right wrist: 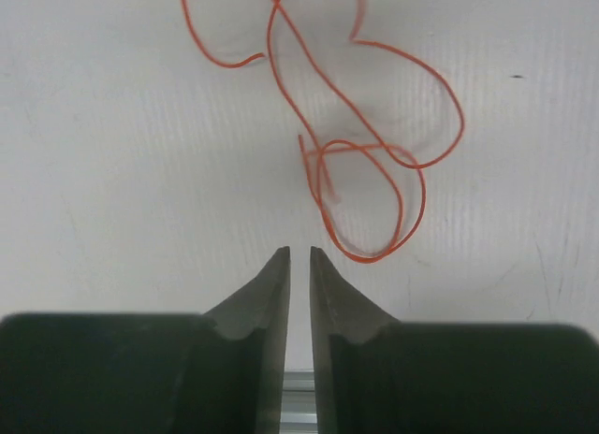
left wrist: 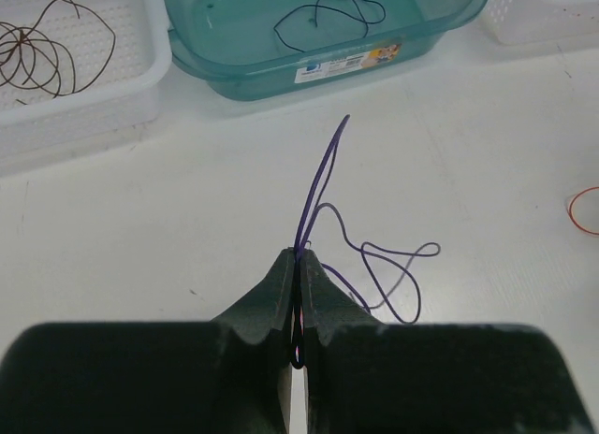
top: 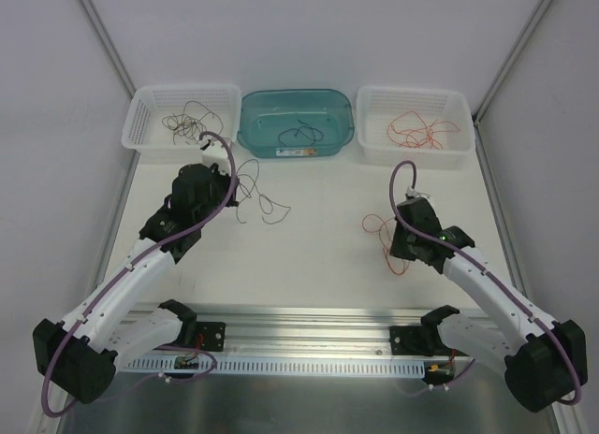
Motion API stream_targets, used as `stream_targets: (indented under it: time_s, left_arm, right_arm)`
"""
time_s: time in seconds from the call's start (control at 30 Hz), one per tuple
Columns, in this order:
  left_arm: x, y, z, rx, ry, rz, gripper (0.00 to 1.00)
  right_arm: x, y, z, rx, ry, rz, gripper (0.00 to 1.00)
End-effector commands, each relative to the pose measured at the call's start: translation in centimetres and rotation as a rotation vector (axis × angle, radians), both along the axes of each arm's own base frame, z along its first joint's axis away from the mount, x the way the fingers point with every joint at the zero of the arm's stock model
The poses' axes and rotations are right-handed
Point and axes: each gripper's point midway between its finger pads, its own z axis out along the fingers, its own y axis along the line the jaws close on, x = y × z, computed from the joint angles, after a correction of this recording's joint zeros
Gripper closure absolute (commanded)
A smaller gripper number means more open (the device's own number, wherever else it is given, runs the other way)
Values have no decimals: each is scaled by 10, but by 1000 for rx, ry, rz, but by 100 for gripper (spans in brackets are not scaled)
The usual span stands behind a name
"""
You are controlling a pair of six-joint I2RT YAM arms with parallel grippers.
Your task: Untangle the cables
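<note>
My left gripper (top: 227, 180) (left wrist: 299, 258) is shut on a thin dark purple cable (left wrist: 398, 266), pinched at the fingertips. One strand rises toward the bins and its loops hang in the air to the right (top: 260, 198). My right gripper (top: 397, 239) (right wrist: 299, 254) hangs just above the table with only a narrow gap between its jaws and nothing in them. A loose red cable (right wrist: 365, 153) (top: 382, 230) lies curled on the table just ahead of its fingertips, apart from them.
At the back stand a white basket (top: 150, 125) (left wrist: 122, 88) with dark cables, a teal bin (top: 342, 135) (left wrist: 243, 74) with one dark cable, and a white basket (top: 374, 139) with red cables. An aluminium rail (top: 299, 336) runs along the near edge.
</note>
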Motion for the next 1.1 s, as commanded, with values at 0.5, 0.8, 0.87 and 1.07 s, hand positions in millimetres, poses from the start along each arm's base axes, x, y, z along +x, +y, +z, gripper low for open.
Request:
stream_targets:
  time_s: [0.5, 0.8, 0.87, 1.07]
  left_arm:
    - [11, -39, 92, -178, -85, -126, 100]
    - [80, -66, 173, -209, -195, -97, 100]
    - [105, -72, 185, -192, -233, -75, 100]
    - [177, -87, 182, -111, -275, -24, 100]
  right_arm:
    - [-7, 35, 32, 31, -195, 210, 0]
    - [-17, 26, 65, 108, -356, 208, 0]
    - [-20, 24, 67, 111, -369, 213, 0]
    - [-25, 20, 61, 117, -371, 209, 0]
